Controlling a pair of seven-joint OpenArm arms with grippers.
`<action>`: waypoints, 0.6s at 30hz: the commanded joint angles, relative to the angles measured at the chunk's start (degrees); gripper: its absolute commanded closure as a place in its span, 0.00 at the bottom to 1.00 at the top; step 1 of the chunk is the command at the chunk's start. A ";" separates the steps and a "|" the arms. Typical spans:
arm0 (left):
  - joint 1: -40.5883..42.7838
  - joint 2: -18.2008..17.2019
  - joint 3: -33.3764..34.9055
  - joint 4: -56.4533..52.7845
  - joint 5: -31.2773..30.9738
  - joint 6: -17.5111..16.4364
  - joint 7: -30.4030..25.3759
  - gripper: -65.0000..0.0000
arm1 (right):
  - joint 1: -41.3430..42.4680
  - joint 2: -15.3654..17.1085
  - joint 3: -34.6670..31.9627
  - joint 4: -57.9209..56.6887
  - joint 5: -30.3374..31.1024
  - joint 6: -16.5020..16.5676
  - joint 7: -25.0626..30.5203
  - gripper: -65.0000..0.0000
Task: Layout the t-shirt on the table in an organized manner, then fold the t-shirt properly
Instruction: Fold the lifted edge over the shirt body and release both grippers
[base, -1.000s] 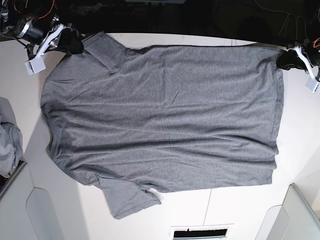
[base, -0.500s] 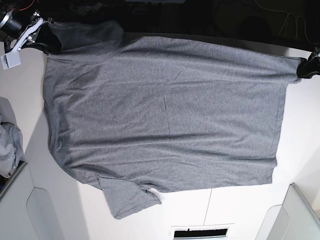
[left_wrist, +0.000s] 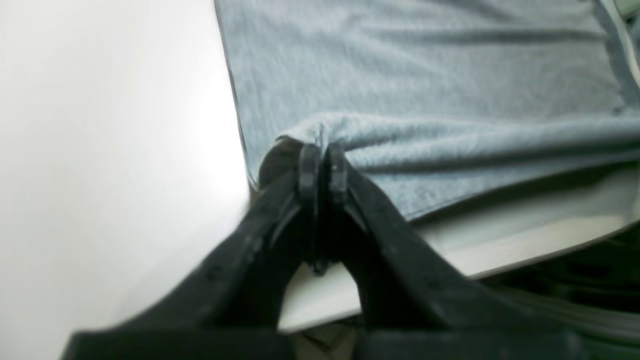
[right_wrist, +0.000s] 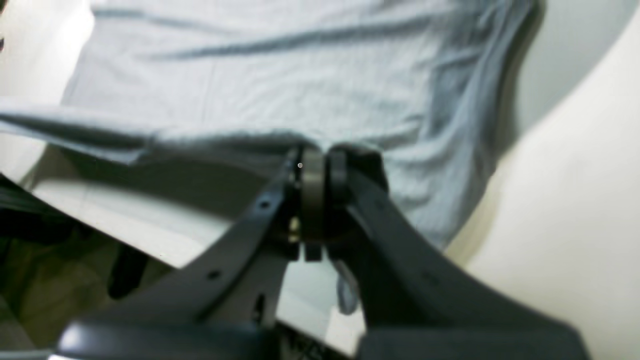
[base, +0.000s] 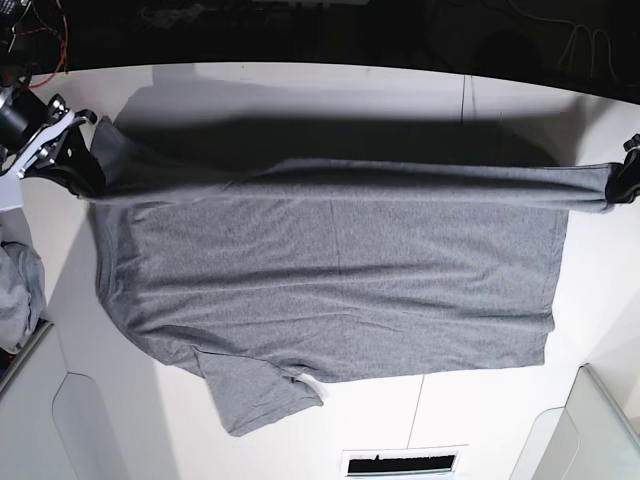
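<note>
T-shirt (base: 330, 290) on white surface (base: 480, 410), near half flat, far long edge lifted. Right claw (right_wrist: 320, 170) clenched on far edge at sleeve end; left claw (left_wrist: 322, 160) clenched on it at hem end. Long axis spans claw to claw; judged next: carry edge toward near side.
</note>
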 joint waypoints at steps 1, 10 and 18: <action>-1.53 -1.42 0.96 0.09 0.00 -0.49 -1.49 1.00 | 1.77 0.79 -0.09 -0.11 0.70 0.13 1.44 1.00; -14.47 -1.40 14.86 -10.21 13.27 -0.49 -11.91 1.00 | 12.70 0.79 -5.51 -11.74 -3.93 0.11 4.79 1.00; -23.93 -1.36 20.20 -21.14 14.69 -0.49 -13.40 1.00 | 22.60 0.79 -9.84 -23.78 -9.33 0.09 8.15 1.00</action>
